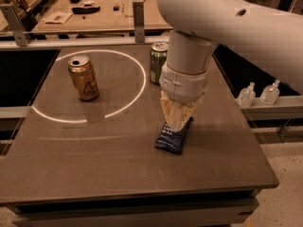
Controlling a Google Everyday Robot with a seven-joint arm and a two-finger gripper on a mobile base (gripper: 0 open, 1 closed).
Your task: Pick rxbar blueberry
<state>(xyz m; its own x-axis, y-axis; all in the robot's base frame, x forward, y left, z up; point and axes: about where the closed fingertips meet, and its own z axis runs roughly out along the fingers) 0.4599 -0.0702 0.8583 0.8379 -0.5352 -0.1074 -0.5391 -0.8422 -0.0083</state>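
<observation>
Jaws above rxbar blueberry; can behind, other can far L.

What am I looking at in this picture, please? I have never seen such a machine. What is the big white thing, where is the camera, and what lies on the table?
The big white shape is a robot arm. At its lower end sits the gripper, a hand with two fingers, lowered over the right middle of the dark table. There is only one picture, looking down at the table from its front side. On the table a gold can stands at the left inside a white ring of light, and a green can stands behind the arm. The dark blue snack bar, the rxbar blueberry, lies under the gripper, whose pale fingers are closed above its far end.
</observation>
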